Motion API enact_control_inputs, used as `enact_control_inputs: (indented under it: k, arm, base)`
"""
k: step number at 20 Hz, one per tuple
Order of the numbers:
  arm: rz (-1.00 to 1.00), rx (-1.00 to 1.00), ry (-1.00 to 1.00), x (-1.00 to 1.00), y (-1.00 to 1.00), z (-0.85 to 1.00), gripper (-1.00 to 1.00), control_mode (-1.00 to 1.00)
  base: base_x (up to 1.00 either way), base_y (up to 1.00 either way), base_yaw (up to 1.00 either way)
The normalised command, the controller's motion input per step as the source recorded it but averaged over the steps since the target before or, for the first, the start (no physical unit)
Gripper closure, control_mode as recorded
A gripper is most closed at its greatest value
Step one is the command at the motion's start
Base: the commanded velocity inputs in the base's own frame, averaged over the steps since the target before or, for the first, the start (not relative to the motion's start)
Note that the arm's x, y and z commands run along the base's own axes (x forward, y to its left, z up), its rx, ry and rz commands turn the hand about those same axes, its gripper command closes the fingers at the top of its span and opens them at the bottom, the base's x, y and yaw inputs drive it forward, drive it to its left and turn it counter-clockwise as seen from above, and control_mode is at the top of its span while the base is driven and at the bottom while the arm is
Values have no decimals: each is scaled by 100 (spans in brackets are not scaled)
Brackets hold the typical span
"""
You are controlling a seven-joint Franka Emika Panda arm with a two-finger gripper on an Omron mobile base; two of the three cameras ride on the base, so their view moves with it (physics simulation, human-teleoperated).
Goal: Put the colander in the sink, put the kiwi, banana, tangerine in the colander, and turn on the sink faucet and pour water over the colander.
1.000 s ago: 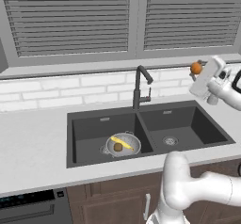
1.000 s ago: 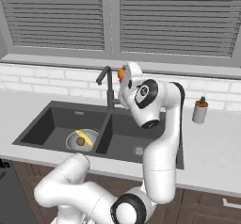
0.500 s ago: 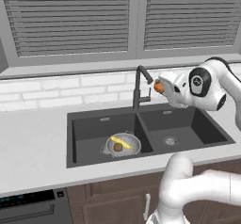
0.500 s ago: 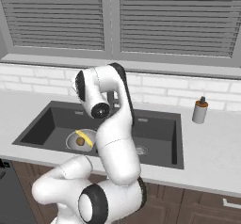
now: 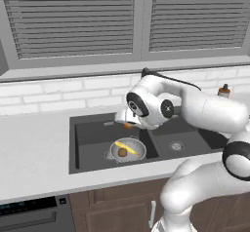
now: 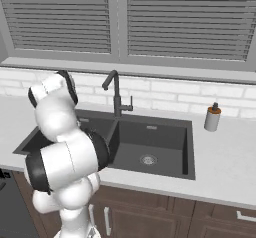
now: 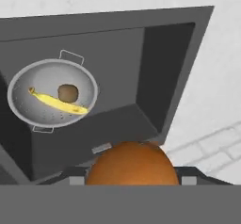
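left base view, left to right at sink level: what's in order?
banana → kiwi (both in the colander, left basin) → tangerine held in the jaws above → right basin drain → soap bottle on the counter.

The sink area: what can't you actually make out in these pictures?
- Colander with its fruit: in the right base view, the robot's own arm covers it.
- Sink faucet: in the left base view, the arm hides nearly all of it.
- Soap bottle label: too small.
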Motion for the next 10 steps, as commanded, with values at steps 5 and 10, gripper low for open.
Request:
enact_control_inputs:
  k: [5,10]
  arm:
    - [4,-84,99,44,55,-40,100,-100]
    - [0,-52,82,61,-16,-10,100,-100]
  base:
    - [0,0,0]
    - [0,0,0]
